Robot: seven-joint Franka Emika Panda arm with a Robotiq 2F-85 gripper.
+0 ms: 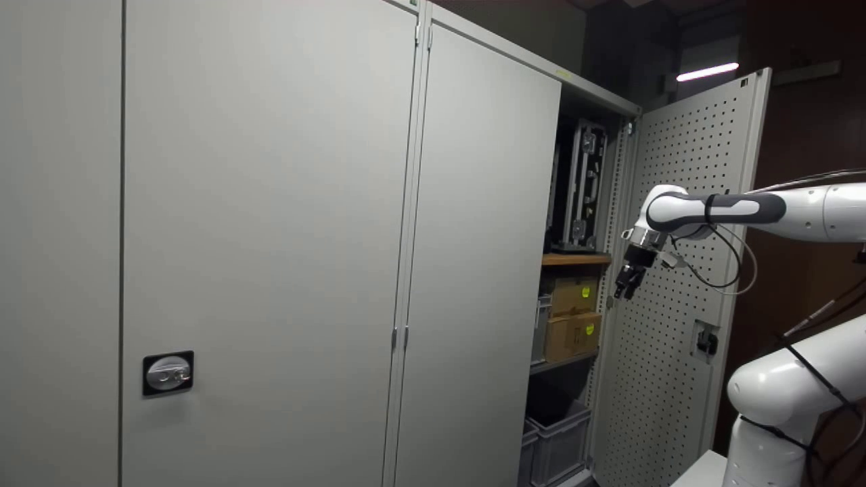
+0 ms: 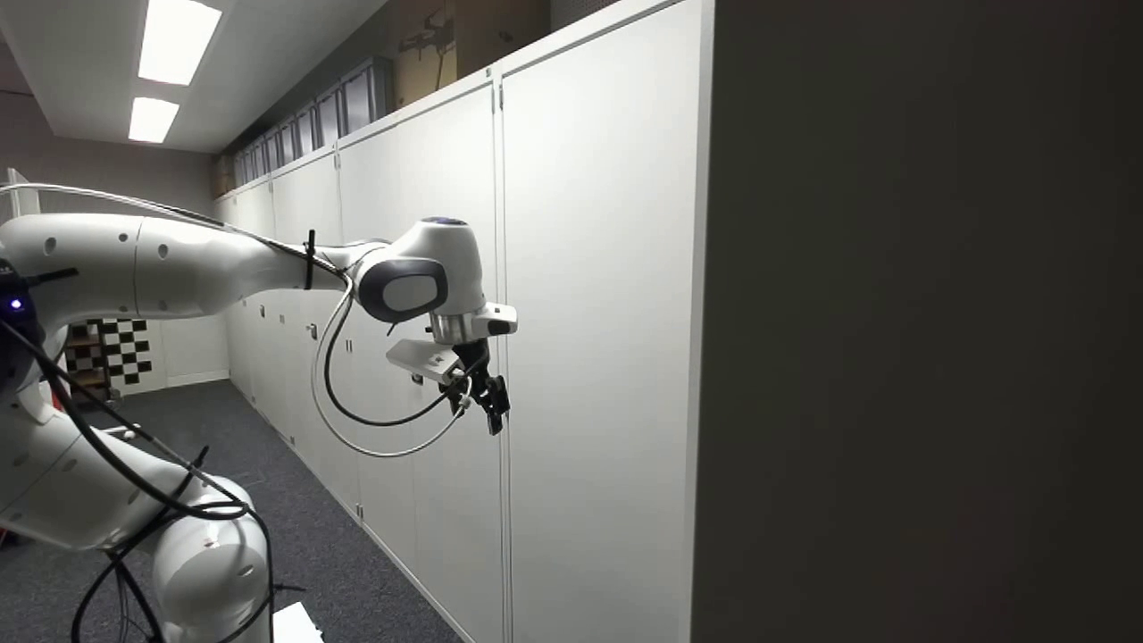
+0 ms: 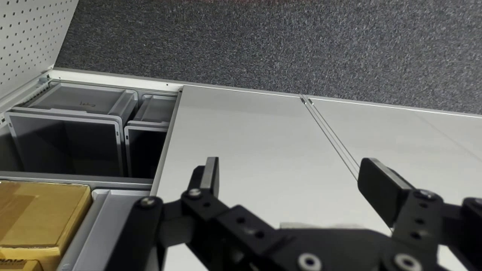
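My black gripper (image 1: 624, 295) is open and empty, pointing downward and tilted. It also shows in an exterior view (image 2: 478, 415) and in the wrist view (image 3: 290, 169), where nothing lies between its spread fingers. Behind the fingers in the wrist view is a closed light-grey cabinet door (image 3: 256, 131); I cannot tell how large the gap is. Beside it is an open cabinet section with cardboard boxes (image 1: 573, 335) and grey bins (image 1: 561, 443). The wrist view shows a cardboard box (image 3: 41, 210) and a grey bin (image 3: 67, 143) at left. The open perforated door (image 1: 683, 223) stands behind the gripper.
Black cases (image 1: 582, 189) stand on an upper wooden shelf (image 1: 575, 259). The perforated door has a black latch (image 1: 707, 340). A round handle (image 1: 168, 373) sits on a closed door. Cables (image 2: 384, 455) hang below the arm. Dark carpet (image 3: 263, 45) runs along the cabinets.
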